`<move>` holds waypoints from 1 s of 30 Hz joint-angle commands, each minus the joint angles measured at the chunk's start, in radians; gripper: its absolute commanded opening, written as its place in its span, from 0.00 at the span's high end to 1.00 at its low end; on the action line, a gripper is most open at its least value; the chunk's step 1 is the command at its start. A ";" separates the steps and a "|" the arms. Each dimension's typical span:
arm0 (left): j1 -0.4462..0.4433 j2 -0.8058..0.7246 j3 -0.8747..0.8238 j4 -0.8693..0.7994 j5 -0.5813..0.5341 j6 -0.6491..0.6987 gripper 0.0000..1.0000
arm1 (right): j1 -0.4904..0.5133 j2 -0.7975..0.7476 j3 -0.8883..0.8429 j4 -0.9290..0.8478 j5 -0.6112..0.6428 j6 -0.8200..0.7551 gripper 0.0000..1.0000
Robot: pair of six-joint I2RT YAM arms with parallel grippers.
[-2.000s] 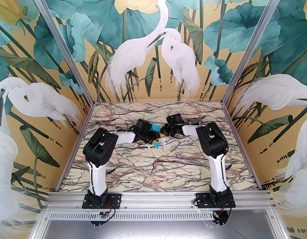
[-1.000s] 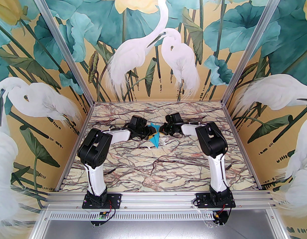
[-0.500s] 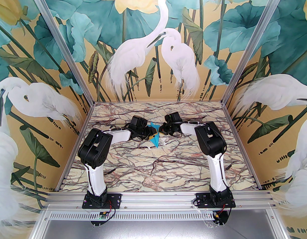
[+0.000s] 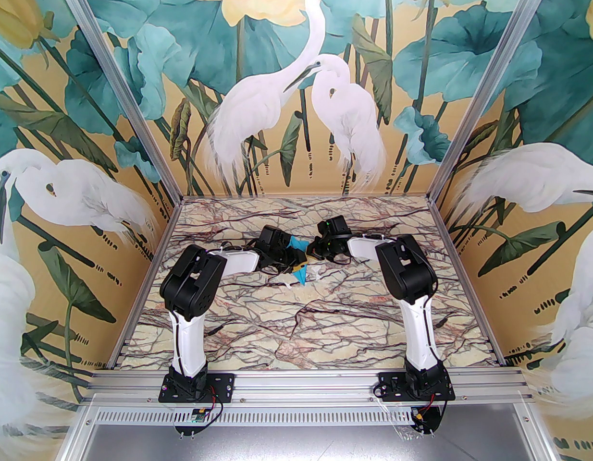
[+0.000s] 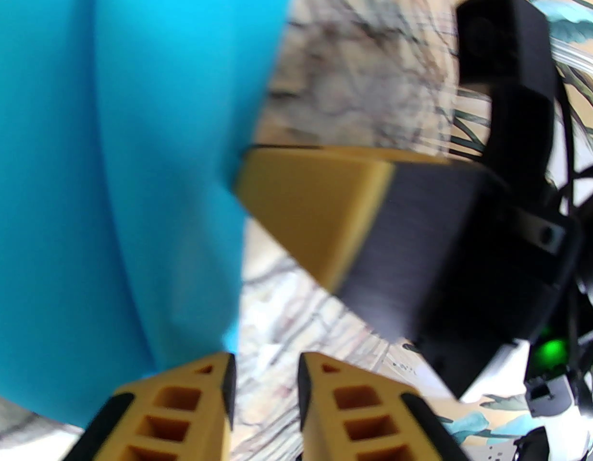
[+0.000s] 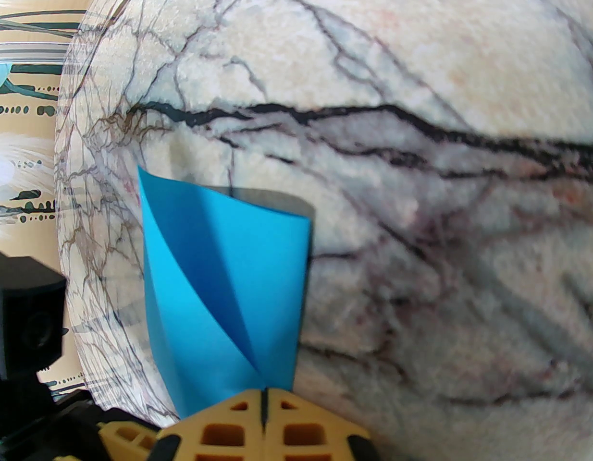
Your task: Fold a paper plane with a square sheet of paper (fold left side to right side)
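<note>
And there it was: the right gripper [image 6: 264, 394] was clamped tight on the creased end of the paper plane [image 6: 224, 281], the blue flaps fanning out ahead of its fingers over the marble table [image 4: 325, 315]! The left gripper [image 5: 265, 377] sat close by, jaws parted a little with nothing between them, the blue paper just off to one side. All this happened mid-table, toward the far edge.

The plane [image 6: 229, 281] is found amid the table [image 4: 325, 324], flanked by the left gripper [image 5: 265, 372] at left and the right gripper [image 6: 264, 394] at right, with scraps [image 4: 316, 272] just beside it.
</note>
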 commanded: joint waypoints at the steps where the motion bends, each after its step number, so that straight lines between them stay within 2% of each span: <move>1: 0.002 0.023 0.012 -0.054 -0.045 -0.005 0.71 | 0.017 0.030 0.011 -0.031 0.017 -0.021 1.00; 5: 0.001 0.028 0.017 -0.076 -0.055 -0.015 0.71 | 0.018 0.031 0.010 -0.030 0.017 -0.019 1.00; 8: 0.000 0.005 0.013 -0.025 -0.025 -0.035 0.70 | 0.018 0.028 0.011 -0.032 0.017 -0.020 1.00; 14: 0.014 -0.016 0.099 -0.059 0.003 -0.005 0.67 | 0.018 0.028 0.011 -0.036 0.017 -0.022 1.00; 30: 0.056 0.109 0.221 -0.149 -0.010 0.079 0.66 | 0.021 0.031 0.015 -0.035 0.012 -0.020 1.00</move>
